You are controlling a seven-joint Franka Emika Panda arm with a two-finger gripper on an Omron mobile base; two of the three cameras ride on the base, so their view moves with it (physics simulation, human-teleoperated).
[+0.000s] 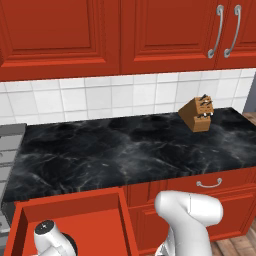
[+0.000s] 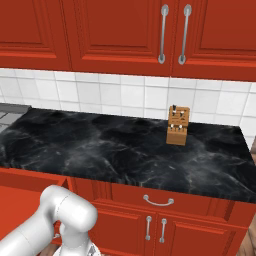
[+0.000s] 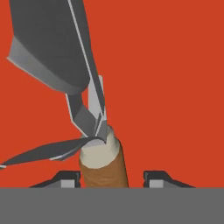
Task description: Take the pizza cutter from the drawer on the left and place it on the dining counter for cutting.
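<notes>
Pizza cutter (image 3: 94,131) — handle toward camera, wheel away | claw (image 3: 112,180) parted, fingertips flanking handle, untouching | drawer (image 3: 175,87) floor beneath

Grainy brown wood on the pizza cutter (image 3: 94,131) handle, dull grey metal on its wheel and fork. Beneath it, the drawer (image 1: 80,220) floor reads flat, matt red. Above the drawer, black marble counter (image 1: 130,145), glossy and white-veined; on it, a knife block (image 1: 198,114) of plain wood.

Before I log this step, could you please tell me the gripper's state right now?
Gripper: open, its fingers either side of the pizza cutter handle in the drawer, not yet closed on it.
</notes>
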